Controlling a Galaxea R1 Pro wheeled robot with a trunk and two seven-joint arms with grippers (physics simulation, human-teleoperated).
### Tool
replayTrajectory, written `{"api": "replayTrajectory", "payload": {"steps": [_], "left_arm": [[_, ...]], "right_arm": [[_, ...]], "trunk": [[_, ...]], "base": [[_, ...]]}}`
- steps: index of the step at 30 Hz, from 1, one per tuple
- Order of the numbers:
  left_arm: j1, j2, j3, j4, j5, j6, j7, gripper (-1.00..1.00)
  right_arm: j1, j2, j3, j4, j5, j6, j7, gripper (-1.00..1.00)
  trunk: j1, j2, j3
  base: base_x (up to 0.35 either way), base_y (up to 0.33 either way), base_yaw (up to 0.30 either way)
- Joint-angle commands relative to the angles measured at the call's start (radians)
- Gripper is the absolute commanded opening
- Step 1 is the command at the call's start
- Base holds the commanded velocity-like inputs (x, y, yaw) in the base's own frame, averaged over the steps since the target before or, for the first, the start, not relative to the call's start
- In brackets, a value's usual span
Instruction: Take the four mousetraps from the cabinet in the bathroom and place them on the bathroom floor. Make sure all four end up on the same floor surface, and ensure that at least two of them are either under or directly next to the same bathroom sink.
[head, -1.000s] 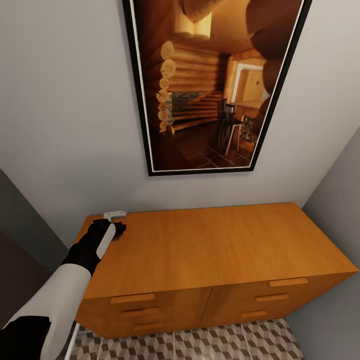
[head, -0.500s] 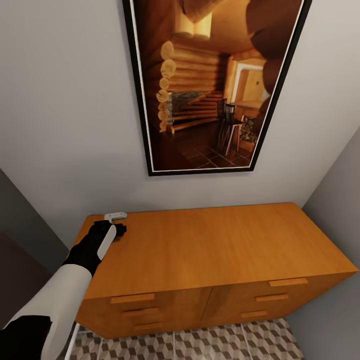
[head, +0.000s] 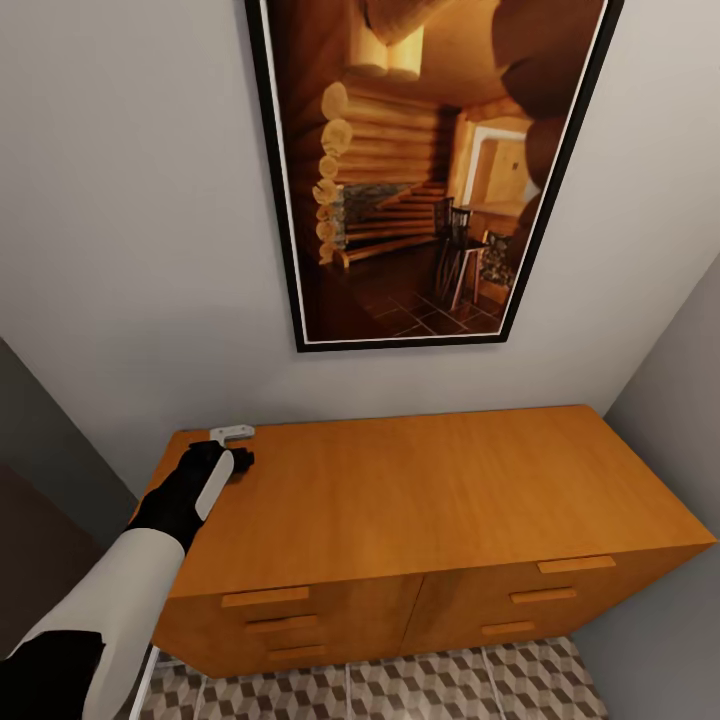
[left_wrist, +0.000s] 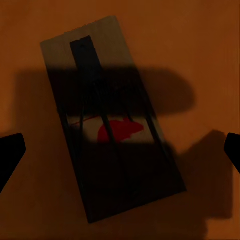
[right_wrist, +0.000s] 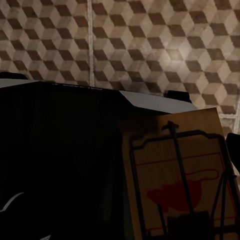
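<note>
The orange-brown cabinet (head: 430, 490) stands against the wall. My left arm reaches over the far left corner of its top. There my left gripper (head: 238, 446) hangs open over a mousetrap (left_wrist: 112, 120) lying flat on the wood, a tan board with a red mouse print and dark wire. In the left wrist view the fingertips (left_wrist: 10, 150) stand wide on either side of it, apart from it. My right gripper (right_wrist: 125, 155) hangs open over another mousetrap (right_wrist: 175, 175), which lies on my dark base above the cube-patterned bathroom floor (right_wrist: 150, 40). One fingertip (right_wrist: 234, 150) shows above the board's edge and the other is lost in shadow.
A large black-framed picture (head: 430, 170) of a log interior hangs above the cabinet. Grey walls close in at both ends of the cabinet. Cube-patterned tiles (head: 420, 685) show in front of its drawers. My dark base (right_wrist: 75, 150) with a pale rim sits under the right gripper.
</note>
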Motion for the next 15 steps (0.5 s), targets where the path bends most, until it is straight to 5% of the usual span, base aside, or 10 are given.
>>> {"api": "replayTrajectory", "payload": {"steps": [1,15], "left_arm": [[-0.001,0.001,-0.004,0.0,0.01,0.003,0.008,1.0],[-0.001,0.001,-0.004,0.028,0.01,0.002,0.008,1.0]], "right_arm": [[-0.001,0.0,0.006,0.002,-0.012,-0.004,0.006,-1.0],[-0.001,0.0,0.006,0.002,-0.012,-0.004,0.006,-1.0]], "trunk": [[0.001,-0.002,-0.002],[0.001,-0.002,-0.002]], "base": [[0.0,0.0,0.0],[0.0,0.0,0.0]]}}
